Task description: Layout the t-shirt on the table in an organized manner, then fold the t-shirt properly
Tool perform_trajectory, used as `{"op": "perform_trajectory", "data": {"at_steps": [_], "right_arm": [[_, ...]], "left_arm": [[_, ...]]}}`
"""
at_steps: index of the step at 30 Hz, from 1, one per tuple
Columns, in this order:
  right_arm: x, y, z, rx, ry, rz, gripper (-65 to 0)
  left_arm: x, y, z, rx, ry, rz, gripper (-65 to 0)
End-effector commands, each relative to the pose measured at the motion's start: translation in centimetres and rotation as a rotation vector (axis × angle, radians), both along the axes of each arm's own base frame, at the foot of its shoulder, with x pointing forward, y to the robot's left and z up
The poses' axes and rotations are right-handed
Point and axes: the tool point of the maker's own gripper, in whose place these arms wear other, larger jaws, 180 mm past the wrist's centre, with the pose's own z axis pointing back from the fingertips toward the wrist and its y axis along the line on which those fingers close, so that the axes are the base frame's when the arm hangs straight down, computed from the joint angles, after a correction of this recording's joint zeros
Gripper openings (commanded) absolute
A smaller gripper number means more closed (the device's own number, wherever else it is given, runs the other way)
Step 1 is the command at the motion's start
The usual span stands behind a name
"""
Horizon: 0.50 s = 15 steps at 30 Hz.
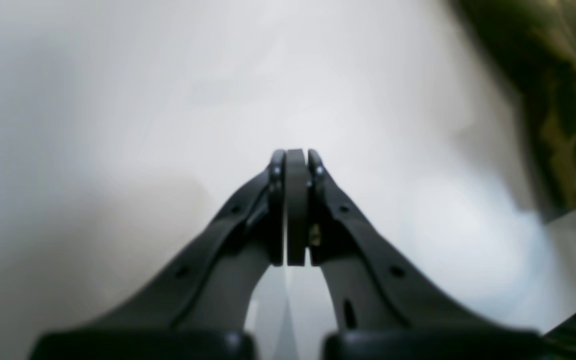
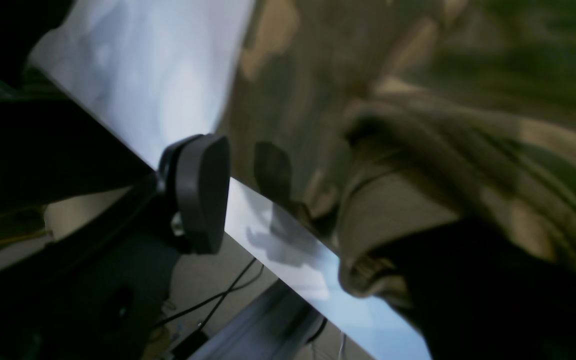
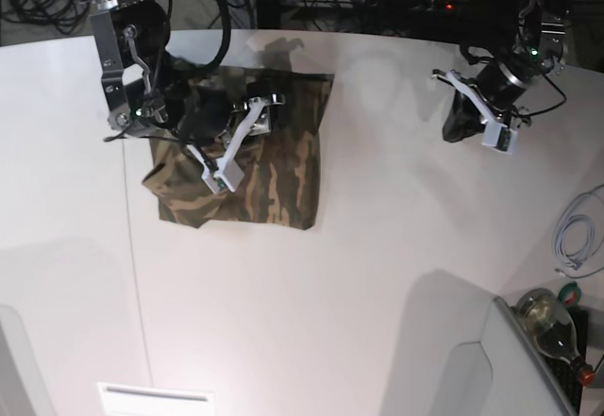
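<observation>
Care suited this step: the right tool [image 3: 219, 173], jaws parted and gripping nothing, should lift clear without dragging cloth (my judgement). The soft olive-and-tan camouflage t-shirt [image 3: 274, 185] lay folded, roughly square, at ten o'clock on the smooth white worktop [image 3: 377, 274]. The left tool [image 1: 295, 165] hung pinched together, empty, at two o'clock.

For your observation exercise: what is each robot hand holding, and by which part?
Left hand: shut, holding nothing. Right hand: open over the camouflage cloth t-shirt; no grip visible.

A green glass bottle [image 3: 547, 320] lies at four o'clock, a coiled white cable [image 3: 576, 237] just above it; black cables [image 3: 38, 1] tangle at eleven o'clock.
</observation>
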Motion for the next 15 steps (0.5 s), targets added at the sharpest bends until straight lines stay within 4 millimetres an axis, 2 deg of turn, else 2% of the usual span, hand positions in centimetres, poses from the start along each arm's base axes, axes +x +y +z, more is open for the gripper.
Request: {"op": "perform_trajectory", "data": {"at_steps": [1,3,6,9,15], "right_arm": [[1.3,0.6,1.2,0.024,-0.047,0.000,-28.2],[1.2,1.3,1.2,0.001,-0.052,0.020,-28.2],[1.0,2.6,1.1,-0.037,-0.050,0.046,-28.2],[1.1,4.1,1.8,-0.050,-0.071,0.052,-28.2],[1.9,5.6,3.2,-0.055,-0.108,0.072,-28.2]], "left_arm": [[0.7,1.6,1.4,0.015,-0.049,0.025,-65.0],[0.7,3.0,1.9,0.029,-0.059,0.059,-65.0],[0.5,3.7,1.9,0.037,-0.059,0.076,-65.0],[0.4,3.3,1.7,0.031,-0.054,0.070,-65.0],[0.1,0.3,0.6,-0.004,-0.026,0.000,-65.0]]}}
